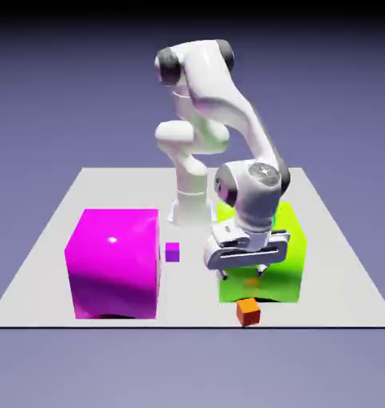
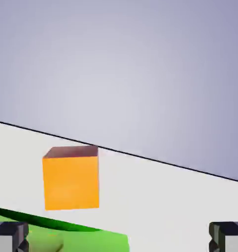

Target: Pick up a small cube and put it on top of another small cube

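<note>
One tiny orange-red cube (image 1: 248, 311) sits at the worktop's (image 1: 60, 239) lower edge, just below my spread, empty claw (image 1: 245, 273), left of centre in the hand view.

The arm (image 1: 227, 103) is glossy white throughout, built from rounded, tube-like segments with smooth bulging housings. Dark grey caps close the joint ends near its top, and a dark grey band rings the wrist housing, whose round face carries a small pale marking. The tool (image 1: 241, 269) has a white, boxy, slotted body and two small dark grey fingertips (image 2: 9, 236).
</note>
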You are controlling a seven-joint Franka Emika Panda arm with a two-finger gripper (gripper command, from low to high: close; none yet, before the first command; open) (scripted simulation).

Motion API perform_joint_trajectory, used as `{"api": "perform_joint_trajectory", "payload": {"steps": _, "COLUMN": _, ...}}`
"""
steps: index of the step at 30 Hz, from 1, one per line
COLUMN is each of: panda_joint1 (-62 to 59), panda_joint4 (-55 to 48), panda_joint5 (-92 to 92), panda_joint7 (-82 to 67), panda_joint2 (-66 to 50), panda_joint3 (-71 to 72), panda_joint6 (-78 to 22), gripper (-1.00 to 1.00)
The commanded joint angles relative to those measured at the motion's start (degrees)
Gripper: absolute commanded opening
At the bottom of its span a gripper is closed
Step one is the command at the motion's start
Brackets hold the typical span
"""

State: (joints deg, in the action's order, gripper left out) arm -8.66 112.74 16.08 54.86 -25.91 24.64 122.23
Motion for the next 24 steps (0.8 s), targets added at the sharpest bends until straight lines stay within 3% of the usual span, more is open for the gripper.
{"api": "perform_joint_trajectory", "payload": {"steps": 1, "panda_joint1": -0.33, "panda_joint4": -1.71, "panda_joint5": 0.57, "panda_joint7": 0.44, "panda_joint2": -2.08, "panda_joint3": 0.87, "panda_joint6": -1.84, "gripper": 0.00}}
{"api": "perform_joint_trajectory", "payload": {"steps": 8, "panda_joint1": -2.49, "panda_joint4": -12.86, "panda_joint5": 4.28, "panda_joint7": 3.30, "panda_joint2": -15.61, "panda_joint3": 6.57, "panda_joint6": -13.80, "gripper": 0.00}}
{"api": "perform_joint_trajectory", "payload": {"steps": 13, "panda_joint1": -1.98, "panda_joint4": -8.94, "panda_joint5": 7.15, "panda_joint7": 4.95, "panda_joint2": -19.95, "panda_joint3": 4.27, "panda_joint6": -5.94, "gripper": 0.00}}
{"api": "perform_joint_trajectory", "payload": {"steps": 14, "panda_joint1": -1.98, "panda_joint4": -8.94, "panda_joint5": 7.15, "panda_joint7": 4.95, "panda_joint2": -19.95, "panda_joint3": 4.27, "panda_joint6": -5.94, "gripper": -1.00}}
{"api": "perform_joint_trajectory", "payload": {"steps": 19, "panda_joint1": -3.99, "panda_joint4": -13.73, "panda_joint5": 2.65, "panda_joint7": 3.20, "panda_joint2": -15.61, "panda_joint3": 4.81, "panda_joint6": -14.10, "gripper": -1.00}}
{"api": "perform_joint_trajectory", "payload": {"steps": 24, "panda_joint1": 1.42, "panda_joint4": -11.70, "panda_joint5": -4.48, "panda_joint7": -4.07, "panda_joint2": -5.23, "panda_joint3": -0.50, "panda_joint6": -20.63, "gripper": -1.00}}
